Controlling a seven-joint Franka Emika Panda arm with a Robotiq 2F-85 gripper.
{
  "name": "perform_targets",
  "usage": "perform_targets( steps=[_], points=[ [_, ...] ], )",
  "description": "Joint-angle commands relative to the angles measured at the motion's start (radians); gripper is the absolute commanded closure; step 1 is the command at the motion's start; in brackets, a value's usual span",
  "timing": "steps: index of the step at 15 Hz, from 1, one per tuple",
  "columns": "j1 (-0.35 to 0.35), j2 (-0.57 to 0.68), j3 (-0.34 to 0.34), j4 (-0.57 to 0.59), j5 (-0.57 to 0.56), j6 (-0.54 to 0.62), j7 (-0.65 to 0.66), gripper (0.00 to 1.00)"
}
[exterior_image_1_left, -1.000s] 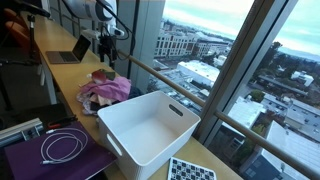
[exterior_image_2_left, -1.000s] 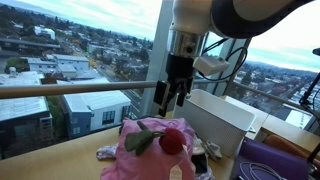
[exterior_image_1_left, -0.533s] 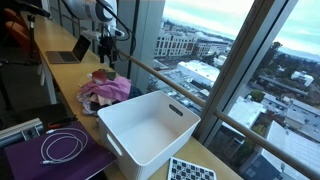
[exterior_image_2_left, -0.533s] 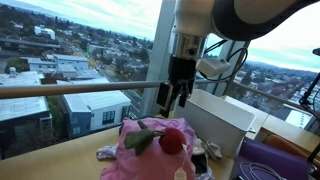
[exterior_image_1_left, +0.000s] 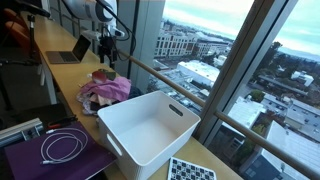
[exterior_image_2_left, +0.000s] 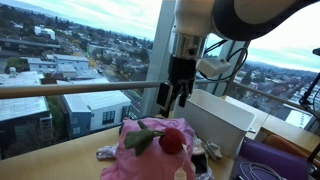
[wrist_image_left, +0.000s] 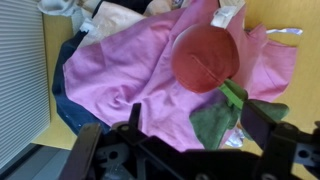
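A robot arm hangs over a wooden counter (exterior_image_1_left: 62, 88) that runs along a wall of tall windows, with a city far below. Its gripper (exterior_image_2_left: 173, 97) hovers just above a heap of clothes. The two black fingers (wrist_image_left: 262, 122) are spread as wide as they go and hold nothing.

Directly under the gripper (wrist_image_left: 195, 118) lies a soft toy flower (wrist_image_left: 203, 58): a round red head with a green stem and dark green leaves (wrist_image_left: 212, 122). It rests on top of a pink garment (wrist_image_left: 125, 75). In the wrist view its long axis runs on a diagonal, with the red head toward the upper left and the leaves toward the lower right, near the fingers. In an exterior view the toy flower (exterior_image_2_left: 173, 141) lies flat on the heap, red head nearer the bin, leaf pointing away from it.

A white tag (wrist_image_left: 228, 13) sits at the pink garment's far edge; any print on it is too blurred to read. Dark blue denim (wrist_image_left: 62, 95) shows from under the pink cloth.

Just beside the heap stands a white plastic bin (exterior_image_1_left: 152, 128) with handle slots. Farther along the counter, beyond the arm, is an open laptop (exterior_image_1_left: 68, 53). On the bin's other side a coiled white cable (exterior_image_1_left: 62, 147) lies on purple cloth (exterior_image_1_left: 28, 160).
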Motion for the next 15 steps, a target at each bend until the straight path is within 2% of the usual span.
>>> perform_targets(
  steps=[1,9,15],
  points=[
    [0.009,0.002,-0.009,0.005,0.005,-0.004,-0.003,0.00],
    [0.039,0.037,-0.009,-0.011,0.023,0.041,0.092,0.00],
    [0.061,0.123,-0.052,-0.004,-0.025,0.093,0.118,0.00]
  ],
)
